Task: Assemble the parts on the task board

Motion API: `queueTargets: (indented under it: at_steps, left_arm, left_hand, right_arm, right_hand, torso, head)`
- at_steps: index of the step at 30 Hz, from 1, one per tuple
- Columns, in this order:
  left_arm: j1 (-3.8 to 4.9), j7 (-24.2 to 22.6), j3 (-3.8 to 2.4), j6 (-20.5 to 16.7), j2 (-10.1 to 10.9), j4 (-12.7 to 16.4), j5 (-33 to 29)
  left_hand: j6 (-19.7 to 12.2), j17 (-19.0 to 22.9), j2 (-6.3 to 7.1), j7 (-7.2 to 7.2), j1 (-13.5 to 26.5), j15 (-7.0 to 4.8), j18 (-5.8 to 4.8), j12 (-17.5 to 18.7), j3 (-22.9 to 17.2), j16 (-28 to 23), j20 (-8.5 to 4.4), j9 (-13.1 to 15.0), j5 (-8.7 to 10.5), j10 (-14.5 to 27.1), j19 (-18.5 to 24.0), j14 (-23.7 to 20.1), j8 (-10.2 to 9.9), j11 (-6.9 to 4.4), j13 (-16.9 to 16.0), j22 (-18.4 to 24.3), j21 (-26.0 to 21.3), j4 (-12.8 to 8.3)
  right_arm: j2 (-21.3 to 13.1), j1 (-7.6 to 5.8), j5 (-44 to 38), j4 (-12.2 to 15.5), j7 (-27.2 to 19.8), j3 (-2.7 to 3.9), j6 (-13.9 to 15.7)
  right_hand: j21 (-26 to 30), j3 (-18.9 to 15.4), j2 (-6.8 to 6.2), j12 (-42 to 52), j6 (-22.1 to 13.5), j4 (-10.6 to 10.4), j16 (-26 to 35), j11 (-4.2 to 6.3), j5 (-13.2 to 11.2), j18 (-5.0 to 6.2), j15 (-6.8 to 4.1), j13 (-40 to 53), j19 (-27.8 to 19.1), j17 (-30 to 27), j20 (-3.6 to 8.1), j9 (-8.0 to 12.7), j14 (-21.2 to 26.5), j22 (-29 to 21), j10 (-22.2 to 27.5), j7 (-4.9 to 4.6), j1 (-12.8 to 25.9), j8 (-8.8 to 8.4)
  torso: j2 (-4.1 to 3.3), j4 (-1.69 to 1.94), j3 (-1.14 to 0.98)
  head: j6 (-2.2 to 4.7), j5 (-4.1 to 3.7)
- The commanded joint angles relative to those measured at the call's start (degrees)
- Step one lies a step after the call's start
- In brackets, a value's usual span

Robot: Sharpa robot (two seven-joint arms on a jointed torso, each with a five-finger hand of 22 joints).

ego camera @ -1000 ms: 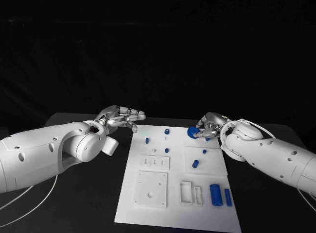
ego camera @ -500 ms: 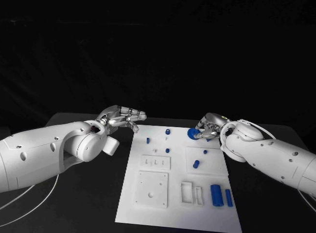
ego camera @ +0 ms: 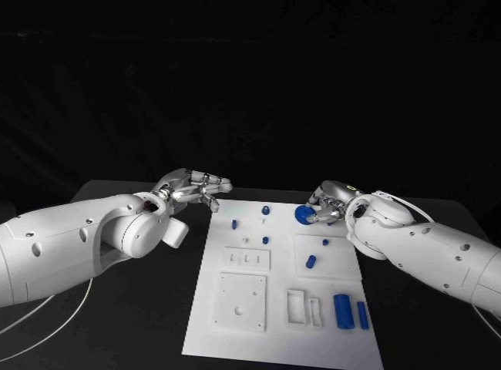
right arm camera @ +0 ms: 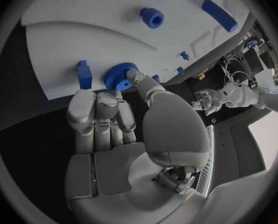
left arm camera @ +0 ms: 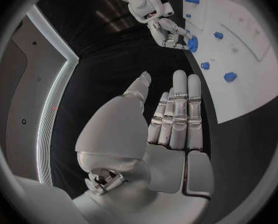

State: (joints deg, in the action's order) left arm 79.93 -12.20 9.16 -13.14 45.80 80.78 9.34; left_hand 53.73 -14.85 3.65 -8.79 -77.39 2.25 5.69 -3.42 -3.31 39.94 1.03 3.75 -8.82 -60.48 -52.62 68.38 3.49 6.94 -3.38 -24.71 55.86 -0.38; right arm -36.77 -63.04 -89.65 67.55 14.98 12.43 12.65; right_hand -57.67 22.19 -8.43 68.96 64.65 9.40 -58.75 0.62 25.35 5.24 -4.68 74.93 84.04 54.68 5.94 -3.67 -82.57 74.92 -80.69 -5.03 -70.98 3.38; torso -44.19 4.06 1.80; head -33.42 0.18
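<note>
right hand (right arm camera: 111,129) touching blue gear (right arm camera: 118,76)

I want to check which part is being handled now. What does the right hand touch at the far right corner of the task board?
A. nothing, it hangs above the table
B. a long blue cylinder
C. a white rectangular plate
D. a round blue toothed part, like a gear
D: the right hand has fingertips on the round blue toothed part at the edge of the task board.
</note>
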Motion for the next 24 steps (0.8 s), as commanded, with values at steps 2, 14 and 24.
queueTargets:
  at_steps: [2,14,24]
  left_arm:
    - [0.14,-0.05,-0.04,0.43,-0.18,0.15,0.18]
    - [0.14,-0.12,-0.03,0.07,-0.18,0.02,0.19]
    - [0.13,-0.09,-0.03,-0.03,-0.41,-0.19,0.19]
  left_hand:
    - [0.26,0.03,-0.42,-0.21,-0.02,-0.08,0.94,-0.13,0.10,0.18,0.21,0.03,-0.01,0.14,0.23,-0.11,0.21,0.10,-0.08,0.09,0.11,-0.22]
    - [-0.23,0.03,-0.25,0.01,-0.17,-0.02,1.01,-0.13,-0.07,0.18,0.27,0.02,-0.03,0.53,0.21,-0.09,0.20,0.17,-0.08,0.20,0.14,-0.06]
    - [-0.18,0.03,-0.24,-0.04,-0.18,-0.03,1.01,-0.13,-0.08,0.19,0.27,0.03,-0.05,0.55,0.21,-0.07,0.22,0.18,-0.08,0.21,0.14,-0.06]
  right_arm:
    - [0.12,0.14,-2.69,0.38,0.45,-0.10,-0.82]
    - [-0.62,0.21,-4.70,4.27,2.92,-0.11,6.23]
    - [-1.71,0.22,-6.41,9.43,4.02,0.00,7.19]
  right_hand:
    - [-0.40,0.69,0.20,0.44,0.86,0.11,-0.31,0.07,0.82,-0.98,-0.40,4.06,3.77,-0.01,0.31,-0.11,-0.06,6.56,-0.51,0.17,0.66,0.20]
    - [-0.89,0.16,0.06,0.98,1.73,-1.45,-0.61,0.26,-3.01,-0.99,-0.61,4.44,3.85,-0.28,0.55,-0.14,-0.10,6.50,-1.07,0.54,0.72,0.20]
    - [-1.02,0.25,-0.18,0.86,1.67,-1.62,-0.68,0.23,-3.57,-1.01,-0.59,4.41,3.84,-0.38,0.52,-0.13,-0.09,6.45,-1.05,0.52,0.41,0.19]
  torso:
    - [0.05,0.03,0.05]
    - [0.08,0.02,0.00]
    - [0.07,0.26,0.18]
  head:
    - [-0.05,0.06]
    - [-0.19,0.15]
    - [-0.28,0.26]
